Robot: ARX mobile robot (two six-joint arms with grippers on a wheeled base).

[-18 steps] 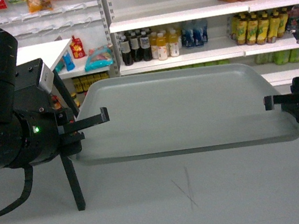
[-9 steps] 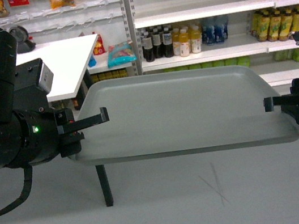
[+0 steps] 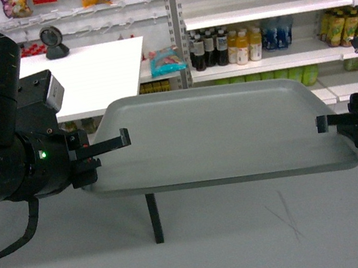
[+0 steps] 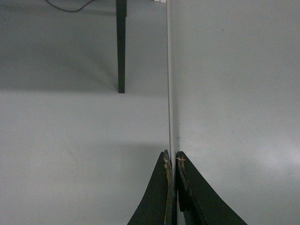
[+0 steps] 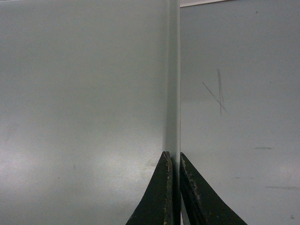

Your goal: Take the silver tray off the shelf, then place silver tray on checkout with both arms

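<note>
Head view: I hold the silver tray (image 3: 220, 134) level in the air between my 2 grippers. My left gripper (image 3: 100, 154) pinches the tray's left rim, its green light lit; my right gripper (image 3: 332, 123) pinches the right rim. Both wrist views show my fingers (image 4: 164, 197) pressed onto the thin tray edge. Beyond my left gripper stands the checkout (image 3: 96, 72), its dark leg (image 3: 154, 217) below the tray.

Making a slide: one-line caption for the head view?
Both grippers, left and right, hold the silver tray aloft near the checkout.
</note>
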